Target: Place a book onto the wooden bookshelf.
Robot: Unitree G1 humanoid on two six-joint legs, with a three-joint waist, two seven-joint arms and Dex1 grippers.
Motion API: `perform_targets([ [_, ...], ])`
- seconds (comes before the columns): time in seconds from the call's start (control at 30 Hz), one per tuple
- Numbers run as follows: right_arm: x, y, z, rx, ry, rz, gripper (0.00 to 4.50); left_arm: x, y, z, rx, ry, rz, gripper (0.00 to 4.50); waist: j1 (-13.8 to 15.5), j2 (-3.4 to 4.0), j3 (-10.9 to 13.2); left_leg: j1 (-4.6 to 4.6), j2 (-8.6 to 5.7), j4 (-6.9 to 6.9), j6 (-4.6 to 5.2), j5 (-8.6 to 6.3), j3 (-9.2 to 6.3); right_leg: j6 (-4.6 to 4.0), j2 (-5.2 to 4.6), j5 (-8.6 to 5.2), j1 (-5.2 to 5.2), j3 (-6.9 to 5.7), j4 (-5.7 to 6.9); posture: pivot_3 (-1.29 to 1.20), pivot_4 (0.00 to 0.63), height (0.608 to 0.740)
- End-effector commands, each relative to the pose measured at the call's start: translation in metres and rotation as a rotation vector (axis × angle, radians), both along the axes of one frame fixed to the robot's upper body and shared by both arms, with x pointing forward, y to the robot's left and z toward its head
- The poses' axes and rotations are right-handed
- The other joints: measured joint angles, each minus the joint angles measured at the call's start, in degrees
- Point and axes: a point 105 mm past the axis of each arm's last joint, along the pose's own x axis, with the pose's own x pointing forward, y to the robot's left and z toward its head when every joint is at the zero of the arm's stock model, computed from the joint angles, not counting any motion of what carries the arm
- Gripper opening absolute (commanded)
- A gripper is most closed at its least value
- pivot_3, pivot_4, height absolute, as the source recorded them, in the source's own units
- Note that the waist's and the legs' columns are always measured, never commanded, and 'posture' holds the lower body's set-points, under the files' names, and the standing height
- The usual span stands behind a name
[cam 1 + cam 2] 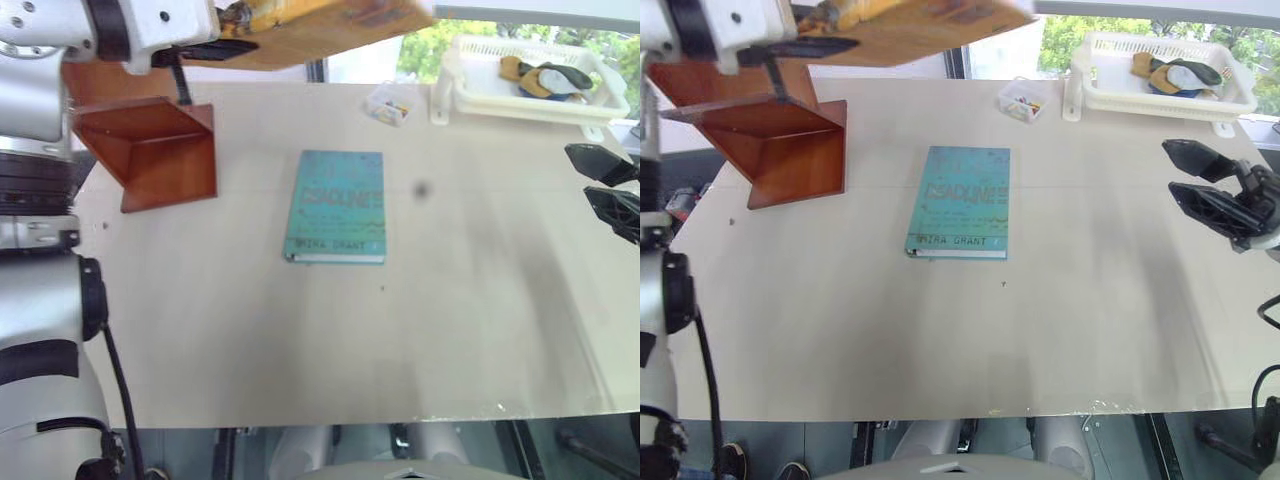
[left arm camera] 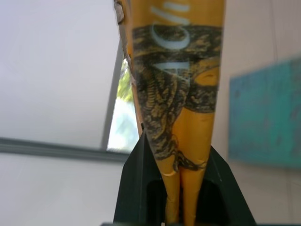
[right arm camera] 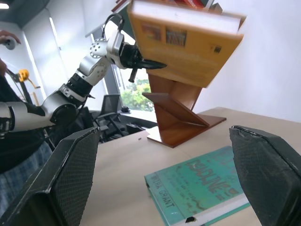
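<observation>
Book held aloft in your left gripper, above the table by the bookshelf.

The book (image 3: 188,42) was up in the air, clamped by one edge between the fingers of your left gripper (image 3: 150,64), just above and in front of the wooden bookshelf (image 1: 780,150). Below it, a teal-green book (image 1: 336,206) lay flat on the table (image 1: 300,340), apart from the shelf. Your right gripper (image 1: 1200,180) hung over the table's right side with its fingers spread wide and nothing between them, near a white basket (image 1: 480,95).
</observation>
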Motion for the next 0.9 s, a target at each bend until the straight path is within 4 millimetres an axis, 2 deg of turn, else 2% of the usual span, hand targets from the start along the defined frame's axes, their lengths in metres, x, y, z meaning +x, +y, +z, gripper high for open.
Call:
perform_targets([
  [0.03, 0.000, -0.002, 0.008, 0.002, -0.058, 0.016, 4.50, -0.013, 0.030, 0.028, 0.144, -0.107, 0.130, 0.10, -0.1, 0.03, 0.0, 0.00, 0.00, 0.02, 0.01, 0.00, 0.03, 0.02, 0.03, 0.01, 0.00, -0.05, 0.01, 0.00, 0.150, 0.740],
  [0.27, 0.003, -0.005, 0.013, 0.018, -0.089, 0.045, 4.50, -0.021, 0.088, 0.028, 0.233, -0.086, 0.341, 0.10, -0.3, 0.06, 0.0, 0.01, 0.03, 0.14, 0.11, -0.06, 0.12, 0.04, 0.29, 0.01, -0.01, -0.06, 0.09, 0.00, 0.150, 0.740],
  [0.4, 0.001, -0.003, 0.014, 0.012, -0.098, 0.057, 4.50, -0.029, 0.131, 0.019, 0.231, -0.047, 0.489, 0.10, -0.5, 0.07, 0.1, -0.01, 0.04, 0.21, 0.15, -0.08, 0.12, 0.06, 0.31, 0.02, 0.00, -0.08, 0.12, 0.00, 0.150, 0.740],
  [0.6, -0.001, -0.002, 0.014, 0.003, -0.106, 0.063, 4.50, -0.029, 0.161, -0.001, 0.215, 0.005, 0.566, 0.10, -1.1, 0.07, 0.1, 0.00, 0.04, 0.25, 0.17, -0.10, 0.13, 0.07, 0.29, 0.02, 0.00, -0.07, 0.19, 0.00, 0.150, 0.740],
  [0.8, -0.003, -0.001, 0.016, -0.004, -0.109, 0.065, 4.50, -0.022, 0.177, -0.020, 0.211, 0.028, 0.610, 0.10, -1.4, 0.03, 0.1, 0.02, 0.04, 0.28, 0.19, -0.11, 0.16, 0.09, 0.29, 0.03, -0.01, -0.03, 0.25, 0.00, 0.150, 0.740],
  [0.9, -0.003, -0.002, 0.015, -0.013, -0.108, 0.058, 4.50, -0.020, 0.183, -0.023, 0.221, 0.030, 0.638, 0.10, -1.4, 0.02, 0.1, 0.02, 0.04, 0.28, 0.18, -0.10, 0.17, 0.09, 0.29, 0.03, -0.03, -0.02, 0.26, 0.00, 0.150, 0.740],
])
